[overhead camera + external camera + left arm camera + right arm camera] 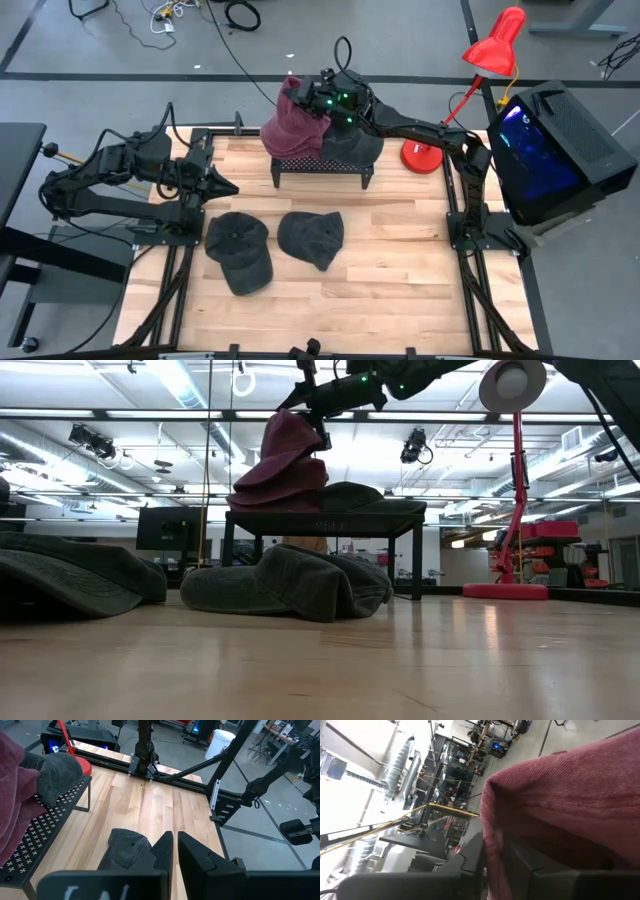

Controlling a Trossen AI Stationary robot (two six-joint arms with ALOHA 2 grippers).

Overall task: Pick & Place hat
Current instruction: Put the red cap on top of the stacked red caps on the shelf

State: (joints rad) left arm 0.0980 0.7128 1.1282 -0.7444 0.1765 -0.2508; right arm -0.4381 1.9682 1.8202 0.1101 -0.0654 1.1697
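Maroon hat [288, 122] is lying on the left end of a black perforated stand [318, 166] at the far side of the wooden table [380, 270], with one edge lifted upward. Right gripper [313, 97] is reaching over the stand, and its fingers [470, 857] are sitting on either side of that raised edge with the fabric between them; the jaws are standing only slightly parted, and whether they are gripping the cloth cannot be told. Beside the maroon hat, a dark grey hat [352, 147] is occupying the stand's right end. Two more dark caps are resting on the table in front of the stand: a left cap [238, 250] and a right cap [311, 238], near each other. Left gripper [222, 187] is waiting high at the table's left edge, its fingers [162, 851] nearly together and holding nothing. A red desk lamp [495, 45] is standing at the far right corner.
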